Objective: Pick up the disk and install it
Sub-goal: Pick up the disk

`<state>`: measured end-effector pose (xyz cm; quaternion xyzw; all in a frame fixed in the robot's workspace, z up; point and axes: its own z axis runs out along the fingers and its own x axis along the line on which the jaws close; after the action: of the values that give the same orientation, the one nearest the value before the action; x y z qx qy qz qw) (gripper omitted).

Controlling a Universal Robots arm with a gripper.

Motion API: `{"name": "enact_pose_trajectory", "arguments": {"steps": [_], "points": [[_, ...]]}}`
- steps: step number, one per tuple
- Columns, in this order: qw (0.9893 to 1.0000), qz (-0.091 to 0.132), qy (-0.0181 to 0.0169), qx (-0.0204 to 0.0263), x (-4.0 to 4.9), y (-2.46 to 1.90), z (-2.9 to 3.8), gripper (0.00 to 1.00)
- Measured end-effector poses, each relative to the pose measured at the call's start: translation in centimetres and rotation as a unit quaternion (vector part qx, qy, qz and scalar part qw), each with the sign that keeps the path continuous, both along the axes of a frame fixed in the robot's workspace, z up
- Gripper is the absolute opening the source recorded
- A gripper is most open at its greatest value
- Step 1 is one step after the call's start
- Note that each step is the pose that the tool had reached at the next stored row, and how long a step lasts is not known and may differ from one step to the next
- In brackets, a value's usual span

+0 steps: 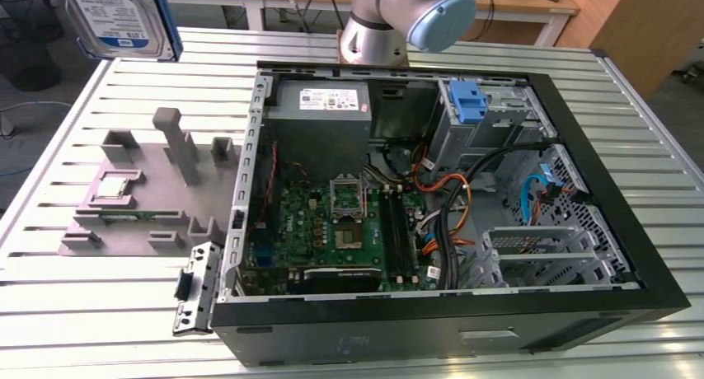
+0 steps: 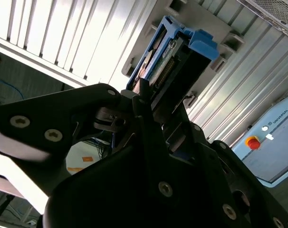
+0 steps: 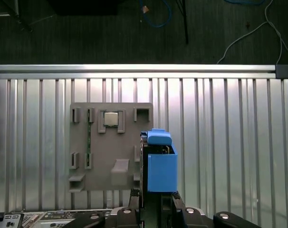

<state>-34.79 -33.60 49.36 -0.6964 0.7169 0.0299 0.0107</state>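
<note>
The disk (image 1: pixel 115 16), a silver drive with a white-and-blue label and a blue carrier edge, hangs in the air at the exterior view's upper left, above the table's far corner. In the second wrist view my gripper (image 2: pixel 153 102) is shut on the disk (image 2: pixel 175 57), its black fingers (image 2: pixel 144 102) clamping the drive's end. In the first wrist view the blue carrier (image 3: pixel 160 166) sticks out from the gripper (image 3: pixel 156 202), high over the slatted table beside the grey fixture (image 3: pixel 110 147).
An open computer case (image 1: pixel 616 222) lies on the slatted table (image 1: pixel 66 313), with a motherboard, cables, a grey power supply (image 1: pixel 319 99) and a blue bracket (image 1: pixel 470 103) in its drive bay. The grey fixture (image 1: pixel 143 198) holding a chip stands to the case's left. The arm's base (image 1: pixel 380 33) stands behind.
</note>
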Motion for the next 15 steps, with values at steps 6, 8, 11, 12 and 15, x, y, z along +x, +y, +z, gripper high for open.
{"name": "enact_pose_trajectory", "arguments": {"steps": [6,8,11,12,15], "points": [[1.0000,0.000,0.0000,0.0000,0.06,0.00,0.00,0.35],[1.0000,0.000,0.0000,0.0000,0.07,0.00,0.00,0.35],[1.0000,0.000,0.0000,0.0000,0.24,0.00,0.00,0.35],[1.0000,0.000,0.0000,0.0000,0.35,0.00,0.00,0.35],[1.0000,0.000,0.0000,0.0000,0.70,0.00,0.00,0.35]]}}
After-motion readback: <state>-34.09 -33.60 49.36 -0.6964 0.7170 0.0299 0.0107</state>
